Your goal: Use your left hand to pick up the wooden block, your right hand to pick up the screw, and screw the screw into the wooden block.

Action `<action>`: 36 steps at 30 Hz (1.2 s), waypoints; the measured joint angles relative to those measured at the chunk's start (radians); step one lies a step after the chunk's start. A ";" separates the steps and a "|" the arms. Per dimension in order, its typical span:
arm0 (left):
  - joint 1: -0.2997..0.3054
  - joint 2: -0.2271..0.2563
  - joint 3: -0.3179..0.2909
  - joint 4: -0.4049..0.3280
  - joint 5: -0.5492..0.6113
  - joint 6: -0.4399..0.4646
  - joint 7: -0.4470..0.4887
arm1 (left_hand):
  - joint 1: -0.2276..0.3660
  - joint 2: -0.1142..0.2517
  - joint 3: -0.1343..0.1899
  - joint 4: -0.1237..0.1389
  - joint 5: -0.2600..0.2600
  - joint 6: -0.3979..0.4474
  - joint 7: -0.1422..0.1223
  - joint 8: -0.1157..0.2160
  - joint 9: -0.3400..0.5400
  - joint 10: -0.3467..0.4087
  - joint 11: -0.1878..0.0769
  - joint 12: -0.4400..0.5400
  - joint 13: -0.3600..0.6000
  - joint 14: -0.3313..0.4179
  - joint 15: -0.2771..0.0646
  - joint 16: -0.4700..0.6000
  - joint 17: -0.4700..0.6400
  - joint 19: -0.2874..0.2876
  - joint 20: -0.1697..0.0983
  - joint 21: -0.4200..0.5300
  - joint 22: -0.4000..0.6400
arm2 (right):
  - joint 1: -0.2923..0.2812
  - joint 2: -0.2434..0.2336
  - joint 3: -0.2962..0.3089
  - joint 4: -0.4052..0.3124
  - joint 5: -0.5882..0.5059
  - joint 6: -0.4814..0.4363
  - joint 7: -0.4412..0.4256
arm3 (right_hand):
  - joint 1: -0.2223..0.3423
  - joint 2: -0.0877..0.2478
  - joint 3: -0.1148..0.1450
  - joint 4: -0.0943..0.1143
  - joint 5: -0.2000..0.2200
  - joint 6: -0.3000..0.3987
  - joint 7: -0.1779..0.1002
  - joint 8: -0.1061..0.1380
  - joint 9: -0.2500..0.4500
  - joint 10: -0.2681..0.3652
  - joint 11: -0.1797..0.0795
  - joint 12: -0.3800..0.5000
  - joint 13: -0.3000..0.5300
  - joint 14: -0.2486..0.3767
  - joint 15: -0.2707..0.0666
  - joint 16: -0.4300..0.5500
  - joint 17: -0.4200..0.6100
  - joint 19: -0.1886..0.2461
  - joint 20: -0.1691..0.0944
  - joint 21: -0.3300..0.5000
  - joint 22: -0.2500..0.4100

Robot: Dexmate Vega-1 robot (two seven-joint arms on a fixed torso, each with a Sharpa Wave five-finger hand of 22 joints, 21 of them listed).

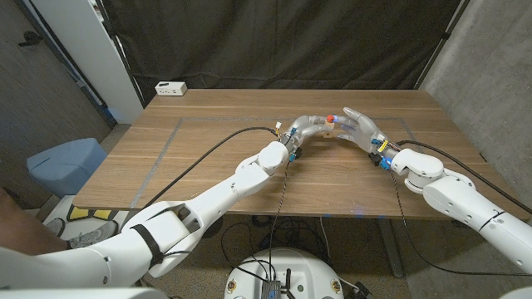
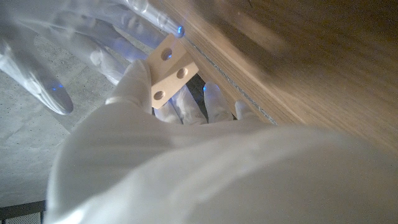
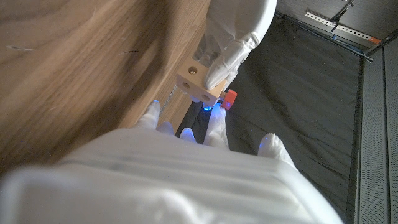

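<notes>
Left robot hand clamped on wooden block, lifted above surface. Right robot hand fingertip-to-fingertip with left, fingers at red screw, which touches block's far side; grip on screw unclear, cannot tell. Block holes visible in both wrist views.

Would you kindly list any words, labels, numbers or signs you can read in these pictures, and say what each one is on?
None can be read.
The white box at the table's far corner has dark marks on its front, too small to tell as text.
The wooden block in the left hand bears holes only, no lettering.
The red screw at the right hand shows no marking.
</notes>
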 measured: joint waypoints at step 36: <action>0.012 0.007 0.000 -0.029 0.003 0.016 0.008 | 0.000 0.000 0.000 0.000 0.001 0.000 0.000 0.003 0.000 0.000 0.000 0.000 0.000 0.000 0.000 0.000 0.000 0.000 0.000 0.000 0.000 | -0.036 -0.027 0.021 -0.036 0.004 -0.003 -0.011 | 0.000 0.000 0.004 0.004 0.000 0.073 0.009 0.016 0.001 0.045 -0.016 0.008 0.000 0.004 -0.004 0.014 -0.005 0.000 0.000 0.000 0.000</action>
